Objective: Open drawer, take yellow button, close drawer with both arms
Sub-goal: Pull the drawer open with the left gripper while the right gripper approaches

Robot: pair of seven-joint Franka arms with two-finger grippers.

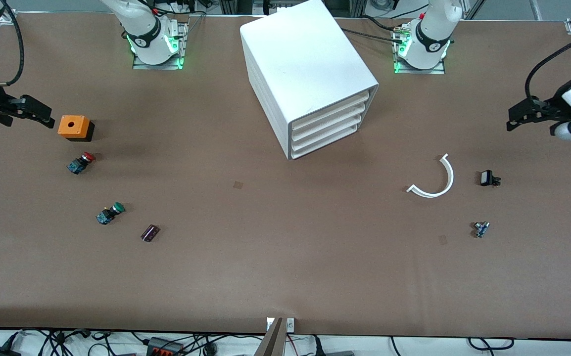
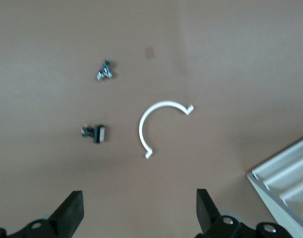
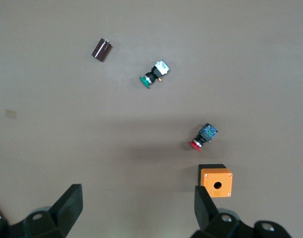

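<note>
The white cabinet (image 1: 310, 74) stands at the middle of the table near the arms' bases. Its uppermost drawer (image 1: 332, 111) is shut, flush with the three below it. The button is hidden. The left gripper (image 1: 513, 119) hangs open and empty over the table at the left arm's end; in the left wrist view its fingers (image 2: 140, 198) stand wide apart above the mat, with a corner of the cabinet (image 2: 285, 183) showing. At the right arm's end the right gripper (image 1: 44, 116) is open and empty beside an orange box (image 1: 73, 126); the right wrist view shows its spread fingers (image 3: 138, 193).
Near the right arm's end lie a red-capped button (image 1: 81, 163), a green-capped button (image 1: 110, 213) and a dark cylinder (image 1: 150, 233). Toward the left arm's end lie a white curved strip (image 1: 436, 180), a small black part (image 1: 488, 178) and a small metal part (image 1: 481, 229).
</note>
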